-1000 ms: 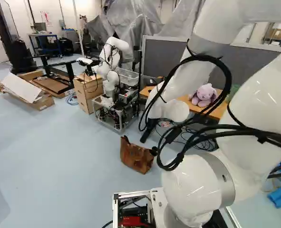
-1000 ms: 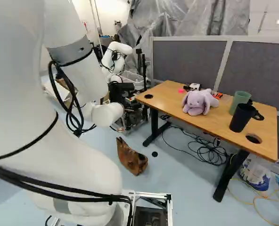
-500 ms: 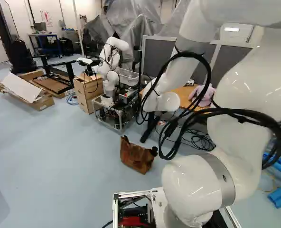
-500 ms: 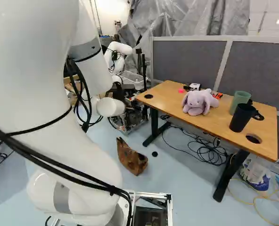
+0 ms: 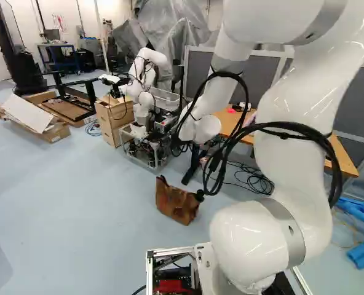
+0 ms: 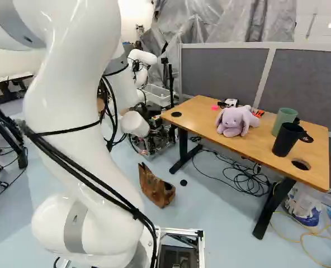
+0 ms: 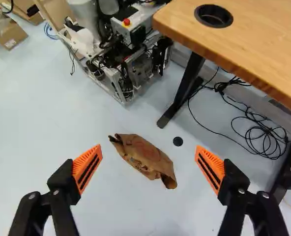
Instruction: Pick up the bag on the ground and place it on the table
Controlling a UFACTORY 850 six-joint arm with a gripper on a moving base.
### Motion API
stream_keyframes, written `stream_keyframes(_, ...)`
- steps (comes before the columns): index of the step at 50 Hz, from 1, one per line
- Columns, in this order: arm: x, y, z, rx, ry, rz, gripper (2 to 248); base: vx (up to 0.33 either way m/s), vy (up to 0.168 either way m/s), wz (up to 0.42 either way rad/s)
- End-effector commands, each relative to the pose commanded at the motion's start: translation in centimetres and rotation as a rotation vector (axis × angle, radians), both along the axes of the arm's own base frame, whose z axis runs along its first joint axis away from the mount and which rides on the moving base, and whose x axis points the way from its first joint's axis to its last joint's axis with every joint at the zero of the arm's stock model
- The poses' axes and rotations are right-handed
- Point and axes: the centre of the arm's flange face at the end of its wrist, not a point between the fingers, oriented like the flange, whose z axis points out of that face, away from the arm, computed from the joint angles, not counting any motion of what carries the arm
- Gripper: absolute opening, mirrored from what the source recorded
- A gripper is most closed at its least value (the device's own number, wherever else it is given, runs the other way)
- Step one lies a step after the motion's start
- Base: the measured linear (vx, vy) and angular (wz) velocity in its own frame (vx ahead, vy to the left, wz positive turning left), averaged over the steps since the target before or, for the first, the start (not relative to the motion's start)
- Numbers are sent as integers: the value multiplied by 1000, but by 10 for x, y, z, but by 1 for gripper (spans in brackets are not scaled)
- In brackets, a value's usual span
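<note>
A brown bag lies on the pale floor ahead of the base, left of the arm in the left base view; it also shows in the right base view. In the wrist view my gripper stands open, its orange pads wide apart, with the bag seen well beyond and between them, untouched. I cannot make out the fingers in the base views. The wooden table stands right of the bag in the right base view; its near corner shows ahead of the gripper.
On the table are a purple plush rabbit, a green cup and a black mug. Cables lie beneath it. A dark disc lies beside the bag. Another robot stands farther back, beside cardboard boxes.
My arm has swung: its raised links have moved leftward in the left base view, and the wrist joint rightward in the right base view. The base, bag and table have stayed put.
</note>
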Motion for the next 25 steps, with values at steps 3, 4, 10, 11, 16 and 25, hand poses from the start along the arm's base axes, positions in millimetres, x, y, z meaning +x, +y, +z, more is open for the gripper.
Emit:
stream_keyframes(3,5,2,-5,-1,26,2,247,0,0,0)
stream_keyframes(4,7,3,-7,-1,35,2,247,0,0,0)
stream_keyframes(10,18,7,-17,-3,84,6,247,0,0,0)
stream_keyframes(11,19,8,-19,-4,91,7,247,0,0,0)
stream_keyframes(16,28,11,-28,-5,129,9,247,0,0,0)
stream_keyframes(25,33,14,-42,-8,196,8,247,0,0,0)
